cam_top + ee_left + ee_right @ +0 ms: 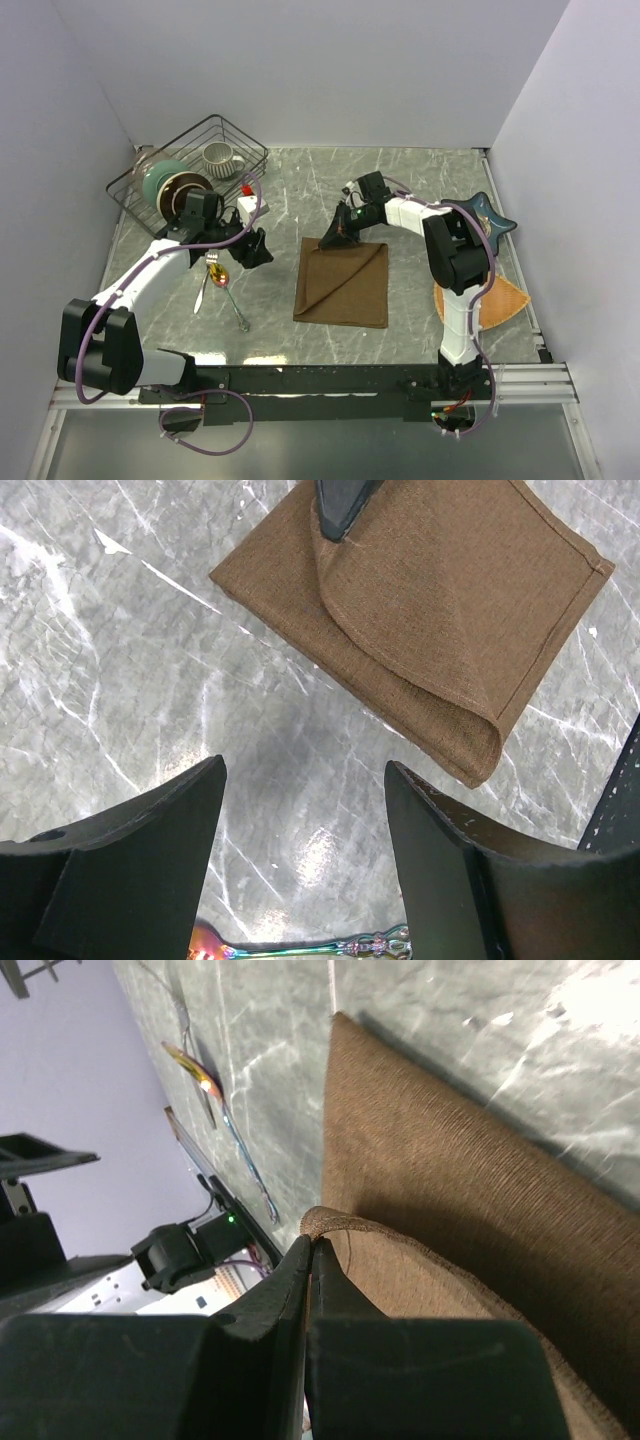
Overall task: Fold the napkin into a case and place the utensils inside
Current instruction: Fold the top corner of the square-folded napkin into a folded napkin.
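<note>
Right claw [312, 1247] first: its fingers are pressed tight together, pinching a curled-up edge of the napkin [450, 1190], right at the far left corner of the cloth. From above, that claw [337, 235] sits low over that corner, with the arm reaching in from the right.

The napkin [342, 285] lies flat on the marble table [420, 180], roughly mid-table. It's already doubled over, with one top layer lying in a diagonal flap across it.

Left claw [305, 780] is spread wide with nothing between its fingers, just marble and utensils under it. It hangs a bit left of the napkin, well apart from the cloth.

The utensils are under and just near side of that left claw [255, 250]: fork [203, 290] and spoon [228, 292] lying on the table side by side, the spoon's bowl gold-orange.

Further out, a black wire basket [150, 170] in the far left corner holds a mug [222, 155] and bowls. An orange fan-shaped mat [505, 300] lies at the right edge.
</note>
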`<action>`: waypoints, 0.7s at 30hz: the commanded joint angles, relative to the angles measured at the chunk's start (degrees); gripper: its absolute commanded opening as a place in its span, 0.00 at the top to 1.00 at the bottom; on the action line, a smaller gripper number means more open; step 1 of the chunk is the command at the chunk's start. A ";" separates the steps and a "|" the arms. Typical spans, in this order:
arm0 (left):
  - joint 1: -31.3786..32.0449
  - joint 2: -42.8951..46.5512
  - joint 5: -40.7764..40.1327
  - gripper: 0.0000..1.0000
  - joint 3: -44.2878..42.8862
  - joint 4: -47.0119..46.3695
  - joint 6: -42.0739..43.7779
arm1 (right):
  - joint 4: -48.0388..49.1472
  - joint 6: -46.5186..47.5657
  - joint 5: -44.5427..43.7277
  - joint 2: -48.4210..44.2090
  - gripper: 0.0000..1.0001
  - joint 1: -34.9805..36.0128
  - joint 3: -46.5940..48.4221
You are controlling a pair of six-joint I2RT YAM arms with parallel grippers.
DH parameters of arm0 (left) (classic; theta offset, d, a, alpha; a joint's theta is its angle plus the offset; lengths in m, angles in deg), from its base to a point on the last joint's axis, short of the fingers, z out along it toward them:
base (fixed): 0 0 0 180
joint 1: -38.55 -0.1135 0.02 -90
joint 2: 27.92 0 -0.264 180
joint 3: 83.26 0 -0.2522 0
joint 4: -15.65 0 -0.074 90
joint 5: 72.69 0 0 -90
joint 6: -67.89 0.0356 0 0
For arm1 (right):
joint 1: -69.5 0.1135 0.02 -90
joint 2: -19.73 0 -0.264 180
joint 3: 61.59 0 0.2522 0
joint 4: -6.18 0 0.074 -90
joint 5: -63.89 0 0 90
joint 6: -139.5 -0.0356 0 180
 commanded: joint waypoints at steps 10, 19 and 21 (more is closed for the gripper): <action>-0.95 -0.21 1.81 0.29 -0.13 -0.28 -0.17 | 3.89 -4.44 0.25 3.66 1.00 -0.05 5.19; -1.12 -0.22 1.55 0.28 -0.13 -0.01 -0.17 | 3.45 -4.27 -0.37 5.07 1.00 -0.05 5.81; -1.12 -0.22 1.55 0.28 -0.04 -0.01 -0.35 | 3.98 -4.36 -0.28 5.16 1.00 -0.05 5.72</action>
